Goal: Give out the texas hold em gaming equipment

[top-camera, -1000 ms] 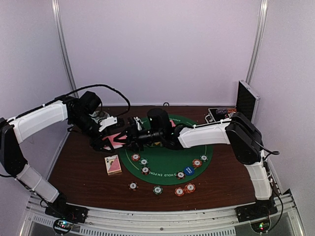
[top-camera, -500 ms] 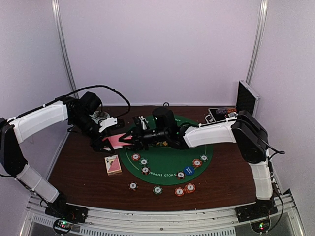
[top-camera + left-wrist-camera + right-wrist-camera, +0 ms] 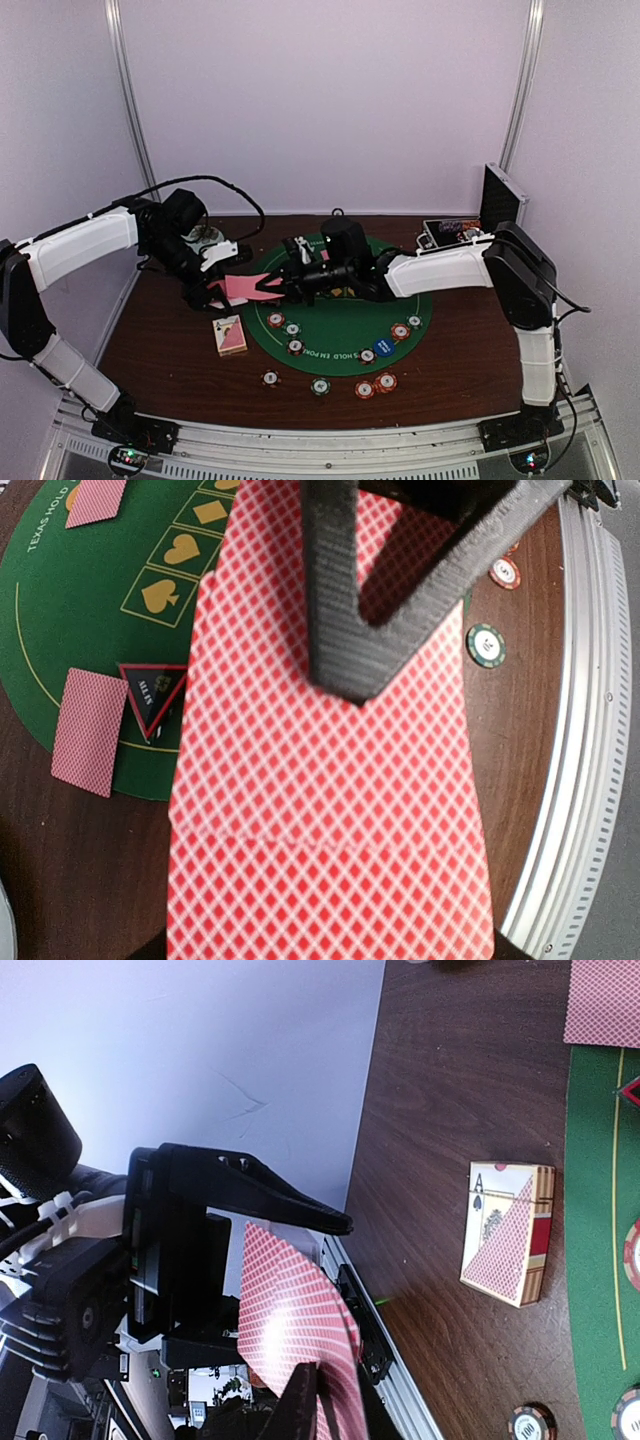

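We see the left gripper [image 3: 214, 284] clamped on one end of a small stack of pink-backed playing cards [image 3: 245, 287]. It holds the stack flat just off the left edge of the green felt mat [image 3: 340, 335], with the long axis running straight from those jaws toward the right gripper [image 3: 284, 287]. The right gripper meets the free end head-on, jaws set narrow, with one finger [image 3: 335, 630] lying on the top card's back, though we cannot tell whether it has pinched that card alone. We judge that the pull must run along that long axis, away from the left jaws and over the mat, which the right arm is nearer.
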